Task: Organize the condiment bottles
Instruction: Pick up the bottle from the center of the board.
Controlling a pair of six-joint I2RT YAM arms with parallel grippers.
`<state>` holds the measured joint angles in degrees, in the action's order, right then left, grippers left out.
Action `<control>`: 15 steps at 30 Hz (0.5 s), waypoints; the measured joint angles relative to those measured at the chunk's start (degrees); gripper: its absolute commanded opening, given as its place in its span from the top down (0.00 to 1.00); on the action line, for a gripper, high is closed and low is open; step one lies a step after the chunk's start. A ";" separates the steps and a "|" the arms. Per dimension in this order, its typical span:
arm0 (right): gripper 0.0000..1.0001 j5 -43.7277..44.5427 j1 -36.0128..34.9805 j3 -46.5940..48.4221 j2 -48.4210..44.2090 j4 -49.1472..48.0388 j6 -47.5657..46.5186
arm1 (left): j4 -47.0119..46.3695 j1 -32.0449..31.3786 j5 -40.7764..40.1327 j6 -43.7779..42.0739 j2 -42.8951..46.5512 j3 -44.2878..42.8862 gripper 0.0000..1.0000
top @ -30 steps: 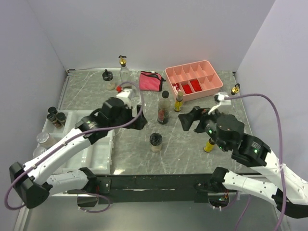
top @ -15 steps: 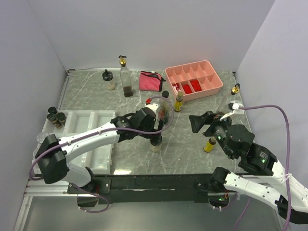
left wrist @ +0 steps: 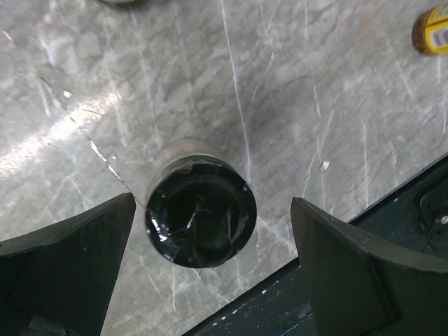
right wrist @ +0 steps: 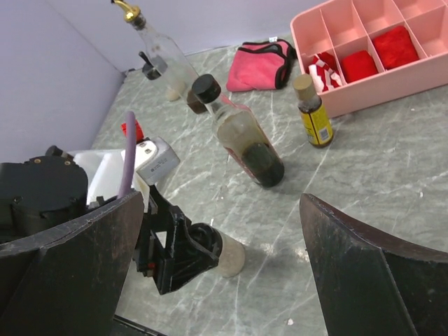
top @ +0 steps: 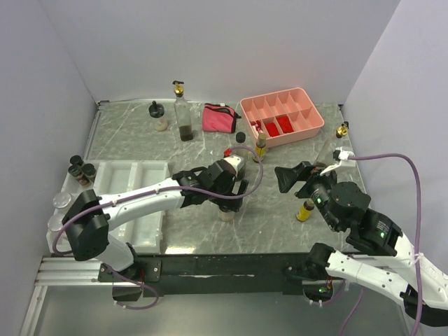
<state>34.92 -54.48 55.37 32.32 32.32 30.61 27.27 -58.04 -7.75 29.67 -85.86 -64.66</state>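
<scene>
While the left gripper [top: 227,203] hangs spread wide over a black-lidded spice jar [top: 225,214] at the lower middle of the overhead frame, the right gripper [top: 292,176] sits right of centre, jaws parted and holding nothing. A small yellow bottle [top: 304,210] stands just below the right gripper. Toward the top, a tall clear bottle with a gold pourer [top: 183,115] and a small black-topped bottle [top: 159,117] stand left of a pink zip pouch [top: 218,117] and a pink compartment tray [top: 280,106]. A white tray [top: 133,175] lies at the left, with three dark-lidded jars [top: 79,168] beside its upper left corner.

In the left wrist view the jar's glossy black lid fills the centre, a finger on each side and neither touching it. The grey marble tabletop [left wrist: 280,84] lies all around.

In the right wrist view the two fingers frame the lower corners with the left gripper and the spice jar between them. A black-capped bottle of dark liquid [right wrist: 245,140] stands at centre. A yellow-labelled bottle [right wrist: 313,112] is right of it, near the pink tray.
</scene>
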 measured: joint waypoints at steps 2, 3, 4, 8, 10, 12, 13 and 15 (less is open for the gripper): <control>0.00 0.00 0.00 -0.55 -0.02 -0.11 -0.02 | 0.02 -0.35 0.22 0.13 -0.98 0.00 0.10; 0.00 0.02 0.00 -0.66 -0.04 -0.09 0.00 | 0.11 -0.48 0.22 0.28 -1.46 0.00 0.12; 0.00 0.02 0.00 -0.68 -0.07 -0.09 -0.02 | 0.22 -0.57 0.15 0.70 -1.81 0.00 0.12; 0.00 0.02 0.00 -0.68 -0.92 -0.13 -0.02 | 1.03 -0.66 -0.50 1.62 -2.93 0.00 0.33; 0.00 0.02 0.00 -0.68 -1.46 -0.13 0.02 | 1.49 -0.66 -1.44 2.03 -3.48 0.00 0.48; 0.00 0.02 0.00 -0.68 -1.73 -0.15 0.17 | 1.51 -0.61 -2.16 2.97 -3.67 -0.61 0.72; 0.00 0.00 0.00 -0.68 -1.77 -0.15 0.26 | 1.46 -0.50 -2.34 3.69 -3.80 -0.70 0.82; 0.00 -0.02 0.00 -0.68 -1.79 -0.15 0.46 | 1.62 -0.26 -2.67 4.57 -3.89 -0.90 0.99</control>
<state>34.89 -54.48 54.70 30.52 32.16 31.07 28.88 -58.30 -10.41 34.24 -89.76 -65.56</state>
